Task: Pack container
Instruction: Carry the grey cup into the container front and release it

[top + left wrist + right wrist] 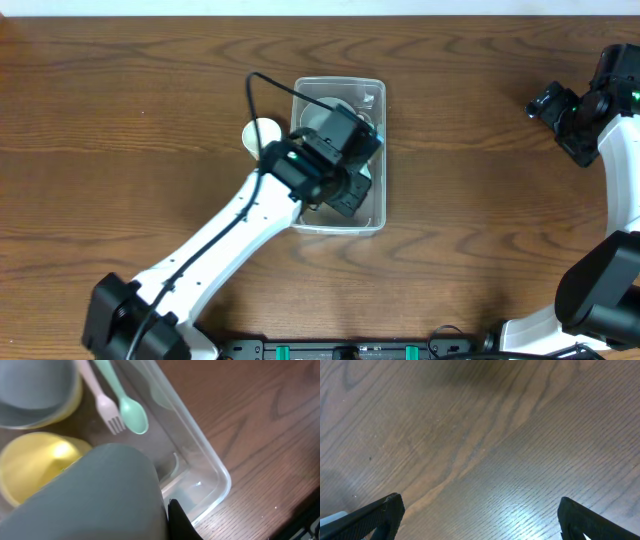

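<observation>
Hovering straight above the container (380,150), its long axis running away from me on the bench (120,120), my left gripper (345,192) clamps a grey-blue bowl (100,495); my right gripper (480,507) gapes, well off to the side.

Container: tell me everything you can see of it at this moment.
The container is a clear plastic rectangular tub with rounded corners and a raised rim. It has no lid and stands upright on the wooden table, its long side running away from the robot. Inside lie a pale fork, a mint spoon, a yellow bowl and a grey-blue bowl. The left gripper hangs over its near end, hiding part of it.
</observation>
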Robot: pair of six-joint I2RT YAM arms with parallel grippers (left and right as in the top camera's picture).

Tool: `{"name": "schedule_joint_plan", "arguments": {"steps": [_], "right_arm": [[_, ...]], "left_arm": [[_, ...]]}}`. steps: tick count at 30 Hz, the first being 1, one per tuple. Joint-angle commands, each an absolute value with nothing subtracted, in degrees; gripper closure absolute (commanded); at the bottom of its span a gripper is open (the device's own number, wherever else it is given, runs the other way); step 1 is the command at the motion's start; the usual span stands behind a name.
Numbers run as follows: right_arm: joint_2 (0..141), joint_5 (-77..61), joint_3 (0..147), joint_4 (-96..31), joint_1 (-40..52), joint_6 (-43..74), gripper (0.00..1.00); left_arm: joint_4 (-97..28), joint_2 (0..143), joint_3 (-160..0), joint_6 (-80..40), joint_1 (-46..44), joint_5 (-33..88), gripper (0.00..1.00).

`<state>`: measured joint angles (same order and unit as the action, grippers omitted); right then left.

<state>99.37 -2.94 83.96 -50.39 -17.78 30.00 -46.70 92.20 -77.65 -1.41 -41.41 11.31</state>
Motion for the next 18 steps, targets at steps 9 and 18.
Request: {"name": "schedule_joint_plan", "arguments": {"steps": [9, 18], "right_arm": [[99.48, -2.35, 84.66, -50.57, -17.93, 30.81, 0.01], [99.48, -2.35, 84.66, -50.54, -17.93, 30.81, 0.01]], "left_arm": [[-42.57, 99.31, -78.94, -0.36, -45.01, 10.55, 0.94], [-41.36, 104.38, -78.94, 0.47, -44.64, 6.52, 0.94]]}}
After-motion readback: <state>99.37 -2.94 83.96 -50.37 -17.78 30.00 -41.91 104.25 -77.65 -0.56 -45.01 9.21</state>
